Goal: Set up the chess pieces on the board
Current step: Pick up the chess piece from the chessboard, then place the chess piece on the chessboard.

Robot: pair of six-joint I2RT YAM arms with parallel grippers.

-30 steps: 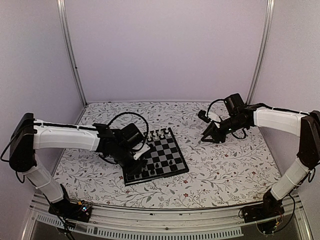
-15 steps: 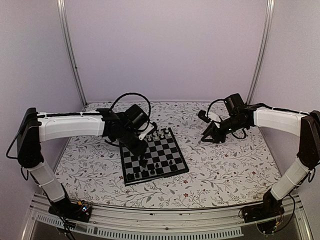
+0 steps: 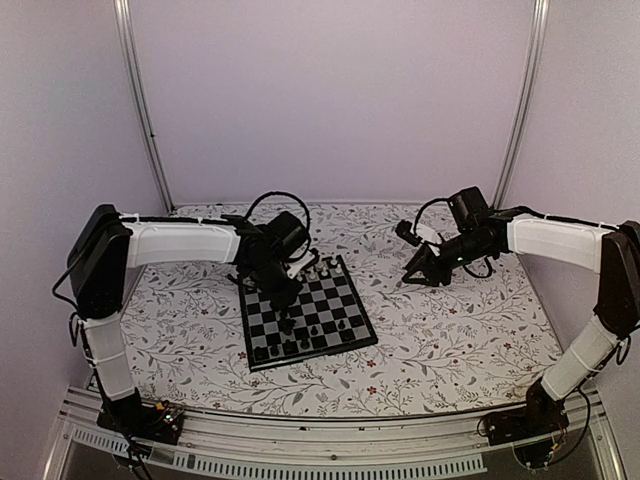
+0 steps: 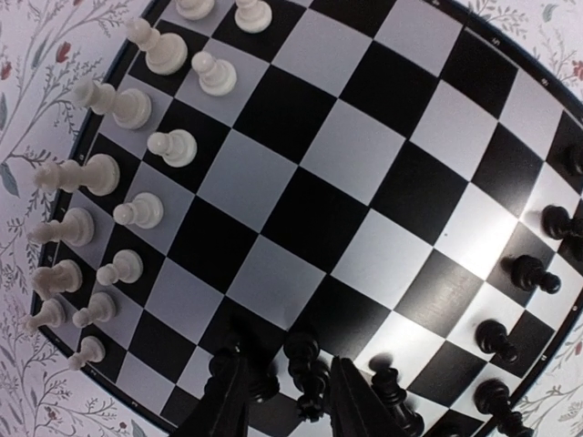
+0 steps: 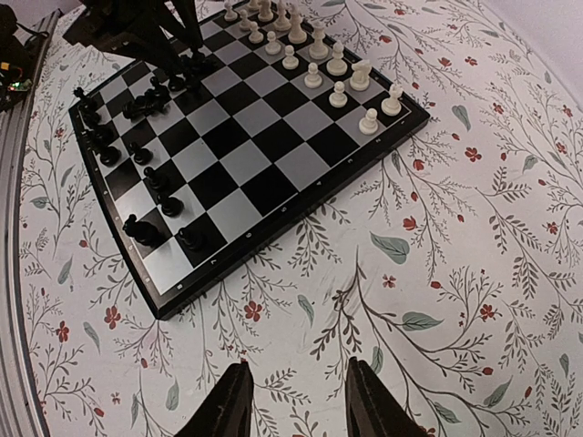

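Note:
The board (image 3: 310, 357) lies left of centre on the floral table. White chess pieces (image 4: 137, 209) stand in two rows along its far edge (image 3: 318, 268). Black chess pieces (image 4: 533, 273) stand less evenly along the near edge (image 3: 300, 340). My left gripper (image 4: 290, 357) hangs over the board's near-left part (image 3: 280, 298), open, with one black piece (image 4: 310, 378) between its fingers; a gap shows beside the piece. My right gripper (image 5: 296, 391) is open over bare tablecloth to the right of the board (image 3: 410, 275), with nothing between its fingers.
The middle rows of the board (image 5: 246, 164) hold a few black pieces. Flowered tablecloth (image 5: 437, 273) runs all round the board. White walls and metal posts (image 3: 140, 110) close in the back and sides. The left arm (image 5: 137, 27) reaches over the board's black side.
The left arm has swung from the board's near-left corner toward its far-left side, and its jaws have widened slightly. The right arm has not moved.

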